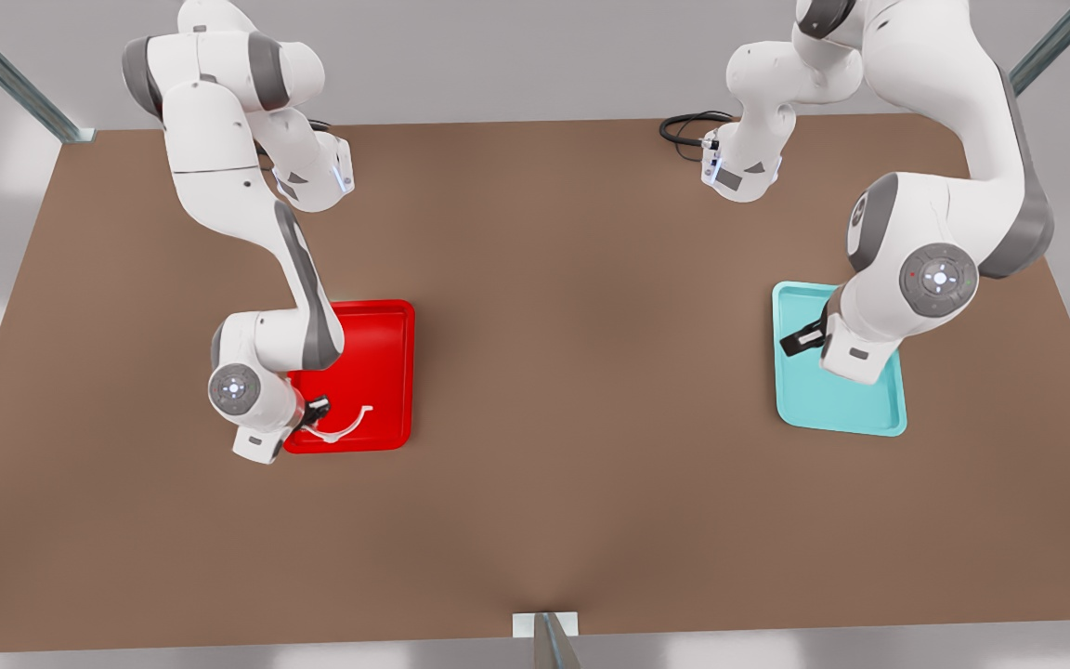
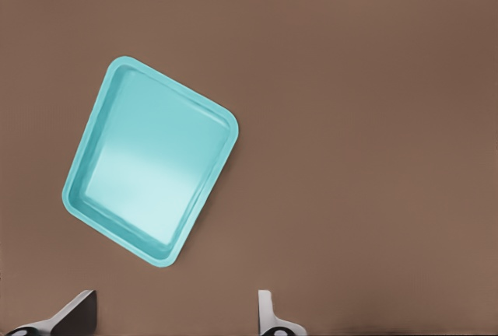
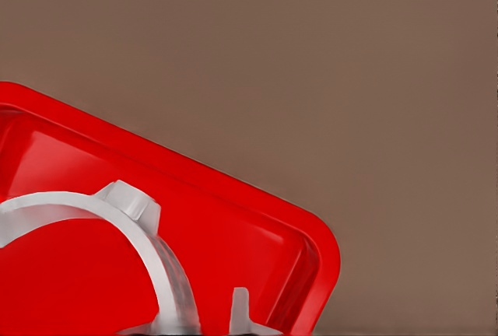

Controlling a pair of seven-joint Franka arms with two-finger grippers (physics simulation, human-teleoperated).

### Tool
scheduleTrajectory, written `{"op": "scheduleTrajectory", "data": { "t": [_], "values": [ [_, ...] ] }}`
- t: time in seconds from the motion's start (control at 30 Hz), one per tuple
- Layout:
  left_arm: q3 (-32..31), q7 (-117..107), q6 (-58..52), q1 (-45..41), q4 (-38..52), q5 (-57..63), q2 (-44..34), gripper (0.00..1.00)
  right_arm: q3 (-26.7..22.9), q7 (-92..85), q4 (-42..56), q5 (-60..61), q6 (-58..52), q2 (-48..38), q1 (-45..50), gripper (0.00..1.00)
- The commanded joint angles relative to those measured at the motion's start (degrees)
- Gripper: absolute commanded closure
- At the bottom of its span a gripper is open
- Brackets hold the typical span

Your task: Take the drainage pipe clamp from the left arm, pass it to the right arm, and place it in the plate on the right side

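Our right hand [image 1: 319, 411] is hanging low over the red plate [image 1: 386, 321] on the front view's left, its fingers pinching one end of the white drainage pipe clamp [image 1: 346, 426]. From the right wrist view we are seeing the clamp [image 3: 144, 235] arcing away from the fingers over the plate's floor [image 3: 70, 281], inside the raised rim near a rounded corner; whether it is already touching the floor we cannot tell. We are judging that the handover is done and that we are now in the placing step. The next move is calling for us to lower the last bit if needed, spread the fingers and lift straight up, so the thin ring is not dragging over the rim.

Our left hand [image 1: 800, 338] is waiting over the teal tray [image 1: 879, 418] on the front view's right, fingers spread and holding nothing; in its wrist view the fingertips [image 2: 76, 313] are standing well apart above the brown bench [image 2: 373, 118], beside that tray [image 2: 152, 161].
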Motion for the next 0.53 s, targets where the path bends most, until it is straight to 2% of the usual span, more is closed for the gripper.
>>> {"op": "scheduleTrajectory", "data": {
  "t": [0.0,0.17,0.23,0.27,0.33,0.43,0.5],
  "values": [
    [0.0,36.1,0.5,0.2,0.0,-0.2,-0.1,0.0,0.0,-4.6,0.3,1.0,-1.2,0.2,0.1,0.0],
    [0.0,34.4,0.1,0.2,-0.4,-0.3,0.0,0.0,0.1,-4.6,1.7,1.0,-1.9,0.1,0.2,0.0],
    [0.0,34.4,0.2,0.3,-0.4,-0.3,0.1,0.0,0.3,-3.9,10.6,1.0,-13.4,-1.1,0.8,0.0],
    [0.0,34.4,0.2,0.3,-0.4,-0.3,0.1,0.0,0.3,-1.6,15.5,1.0,-21.2,-3.4,1.2,0.0],
    [0.0,34.4,0.2,0.4,-0.4,-0.3,0.1,0.0,-0.1,5.5,16.7,0.9,-30.9,-12.1,1.6,0.0],
    [0.0,34.5,0.0,0.3,-0.5,-0.4,0.5,0.0,-0.8,9.8,16.0,-0.9,-38.2,-21.9,1.0,0.0],
    [0.0,34.5,0.3,0.8,-0.4,-0.9,1.2,0.0,-1.1,11.6,15.6,-2.0,-41.4,-24.6,0.9,0.0]
  ]
}}
